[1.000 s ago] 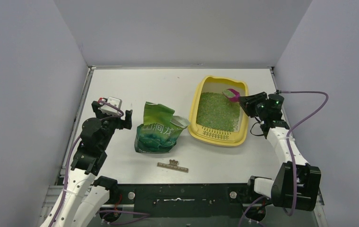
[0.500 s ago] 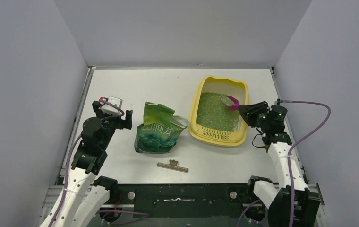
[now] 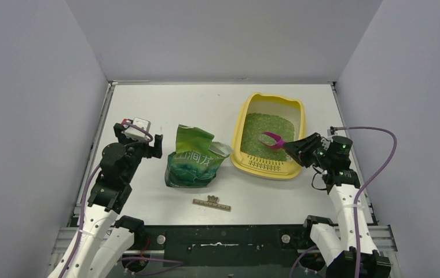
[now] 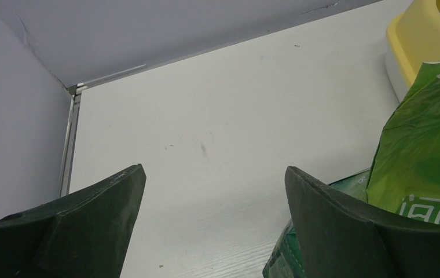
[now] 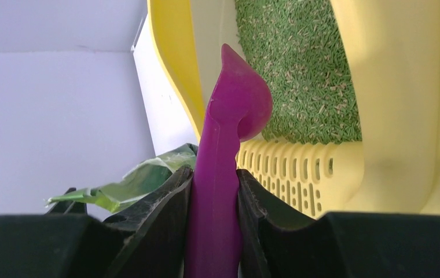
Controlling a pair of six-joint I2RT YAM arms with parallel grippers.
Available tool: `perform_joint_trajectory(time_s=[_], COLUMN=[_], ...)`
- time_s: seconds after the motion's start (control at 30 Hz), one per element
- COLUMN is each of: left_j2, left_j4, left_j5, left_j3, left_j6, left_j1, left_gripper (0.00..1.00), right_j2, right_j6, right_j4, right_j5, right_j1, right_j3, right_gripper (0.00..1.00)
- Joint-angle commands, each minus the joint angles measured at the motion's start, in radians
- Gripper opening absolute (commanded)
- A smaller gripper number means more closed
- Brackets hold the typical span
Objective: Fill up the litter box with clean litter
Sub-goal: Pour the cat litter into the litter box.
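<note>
Tapering magenta scoop [image 5: 229, 124] over grainy litter [image 5: 299, 69]

We record the litter box [image 3: 267, 169] as yellow on the rim and slotted end strip, with a whitish lower body. The clean litter [image 3: 264, 124] is light green, flecked with paler straw-coloured grains. The scoop [image 3: 272, 139] is plain magenta. The bag [image 3: 193, 159] is glossy bright green above, darkening to teal green below, and printed with white characters. We list the counter [image 3: 206, 107] as white with faint grey scuffs, and the walls [image 3: 223, 35] as pale lilac-grey. Both the left pincer [image 3: 155, 145] and the right pincer [image 3: 292, 149] are black. The cable [image 3: 361, 128] is purple. We note the small strip [image 3: 212, 202] as dark brown with pale marks.
</note>
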Motion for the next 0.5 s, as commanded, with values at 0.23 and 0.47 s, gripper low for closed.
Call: perform_joint_trajectory(time_s=[0.23,0.47], left_j2=[-0.003,0.004], left_j4=[0.046,0.047], left_j5=[0.005,0.004], left_j3=[0.033,0.032], left_j6=[0.002,0.005], left_j1=[0.005,0.004], left_gripper=[0.89,0.89], right_j2=[-0.087,-0.124], right_j6=[-0.049,-0.101], right_j4=[-0.079,-0.184], right_j5=[-0.123,-0.133], right_j1=[-0.078,-0.133], right_j3=[0.02,0.048], right_gripper=[0.0,0.0])
